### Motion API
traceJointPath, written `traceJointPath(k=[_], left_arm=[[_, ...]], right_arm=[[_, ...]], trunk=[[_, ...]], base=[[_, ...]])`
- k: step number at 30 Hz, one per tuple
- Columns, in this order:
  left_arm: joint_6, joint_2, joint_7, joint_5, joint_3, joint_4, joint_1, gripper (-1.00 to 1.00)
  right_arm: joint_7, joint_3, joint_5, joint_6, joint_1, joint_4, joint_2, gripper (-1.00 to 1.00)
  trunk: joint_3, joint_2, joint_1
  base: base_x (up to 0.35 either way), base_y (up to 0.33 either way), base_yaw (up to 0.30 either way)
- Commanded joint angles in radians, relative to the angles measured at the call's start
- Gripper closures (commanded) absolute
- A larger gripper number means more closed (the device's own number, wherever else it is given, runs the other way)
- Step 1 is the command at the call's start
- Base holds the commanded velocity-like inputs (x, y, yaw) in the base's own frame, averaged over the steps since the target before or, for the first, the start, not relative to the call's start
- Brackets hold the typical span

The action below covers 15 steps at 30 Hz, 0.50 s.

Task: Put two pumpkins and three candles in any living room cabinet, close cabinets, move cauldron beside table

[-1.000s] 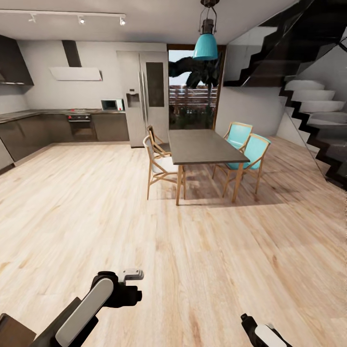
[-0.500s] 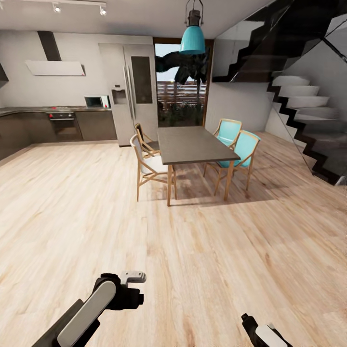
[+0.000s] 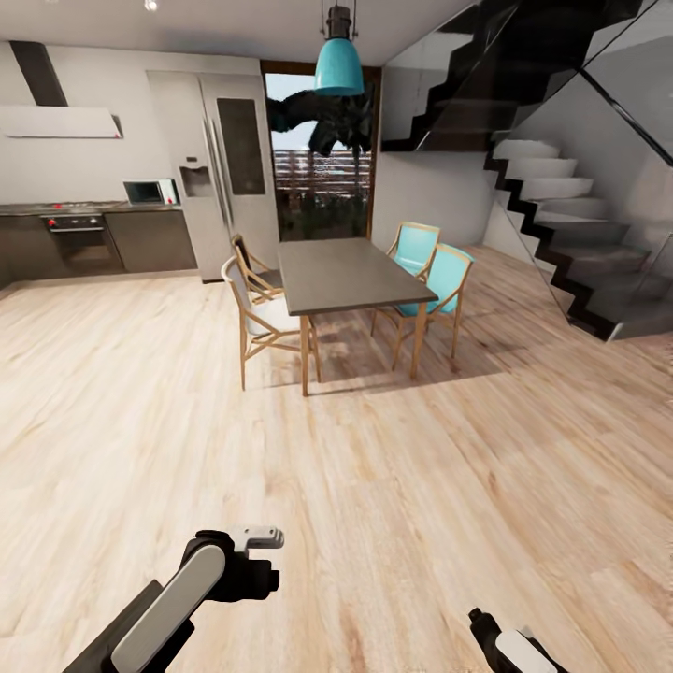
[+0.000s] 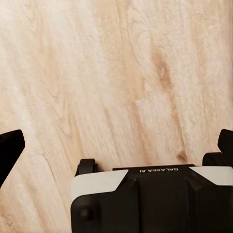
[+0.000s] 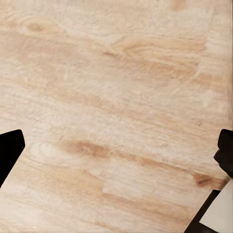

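— Where are your hands?
— My left gripper (image 4: 116, 141) and right gripper (image 5: 116, 143) hang spread wide, empty, over wood floor (image 3: 393, 486).
— The table (image 3: 348, 274)?
— Far ahead, between chairs (image 3: 432, 280).

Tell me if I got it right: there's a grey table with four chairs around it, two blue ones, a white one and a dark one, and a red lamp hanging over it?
Nearly. The lamp hanging over the grey table is blue-green, not red, as the head view shows. The rest is right: two blue chairs stand on one side and a white one and a dark one on the other.
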Motion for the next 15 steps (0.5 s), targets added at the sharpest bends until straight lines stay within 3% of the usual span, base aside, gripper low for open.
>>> traceJointPath(k=[1, 15], left_arm=[[0.002, 0.001, 0.01, 0.009, -0.002, -0.001, -0.001, -1.0], [0.002, 0.001, 0.01, 0.009, -0.002, -0.001, -0.001, -1.0]], right_arm=[[-0.006, 0.008, -0.009, -0.003, -0.001, -0.002, -0.001, -1.0], [-0.001, 0.007, -0.01, -0.007, -0.001, 0.004, -0.002, -1.0]], trunk=[[-0.002, -0.001, 0.0], [-0.019, -0.001, 0.0]], base=[[0.0, 0.0, -0.205], [0.0, 0.0, -0.205]])
